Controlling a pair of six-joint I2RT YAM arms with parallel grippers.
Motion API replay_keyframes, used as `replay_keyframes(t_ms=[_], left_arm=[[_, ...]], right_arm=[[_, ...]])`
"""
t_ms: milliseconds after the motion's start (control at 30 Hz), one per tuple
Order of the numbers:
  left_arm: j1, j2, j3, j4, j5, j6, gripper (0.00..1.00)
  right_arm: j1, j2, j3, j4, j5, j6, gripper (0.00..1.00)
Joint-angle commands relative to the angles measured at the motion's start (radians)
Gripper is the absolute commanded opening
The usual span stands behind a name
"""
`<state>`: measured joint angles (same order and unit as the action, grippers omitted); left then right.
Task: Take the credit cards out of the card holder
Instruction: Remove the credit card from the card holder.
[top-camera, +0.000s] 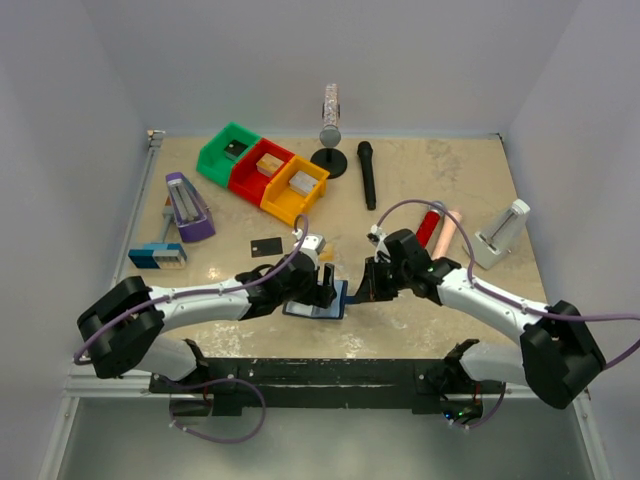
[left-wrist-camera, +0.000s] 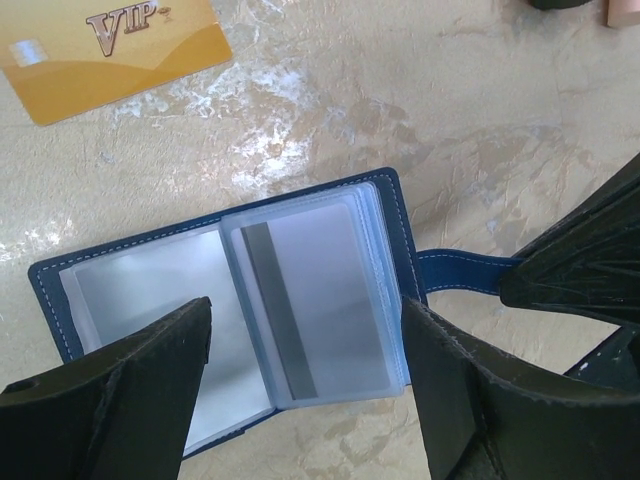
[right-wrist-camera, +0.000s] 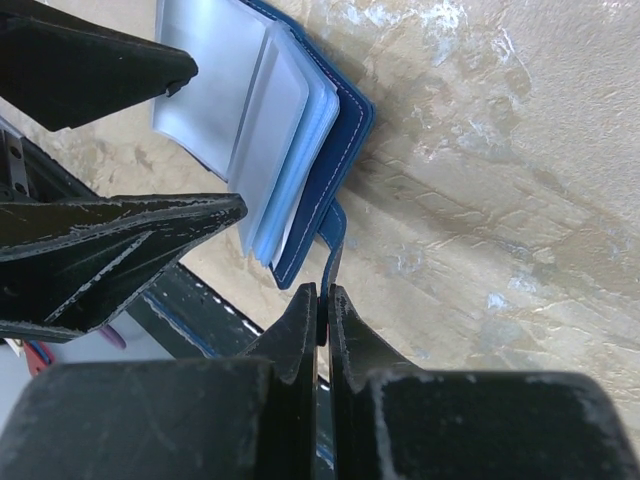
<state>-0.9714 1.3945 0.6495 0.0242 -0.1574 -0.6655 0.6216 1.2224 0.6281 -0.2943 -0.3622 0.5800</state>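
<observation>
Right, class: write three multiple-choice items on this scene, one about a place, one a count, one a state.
1. The gold VIP card, relative to the card holder, lies: A inside; B on the table outside it; C under it.
2. Coloured bins: A two; B four; C three.
3. The right gripper is: A shut on the snap tab; B open; C holding a card.
B, it rests on bare tabletop; C, green, red, orange; A, it pinches the tab.

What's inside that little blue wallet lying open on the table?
The card holder holds clear sleeves. The top one shows a silvery grey card with a dark stripe. The sleeves stacked beneath it are covered, so more cards cannot be ruled out.
</observation>
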Motion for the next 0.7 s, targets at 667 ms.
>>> replay_keyframes(t_ms=[667], left_arm=[[-0.007, 0.037, 0.076, -0.072, -0.048, 0.014, 0.79]], right_arm=[[-0.002, -0.086, 0.004, 0.032, -0.053, -0.023, 0.00]])
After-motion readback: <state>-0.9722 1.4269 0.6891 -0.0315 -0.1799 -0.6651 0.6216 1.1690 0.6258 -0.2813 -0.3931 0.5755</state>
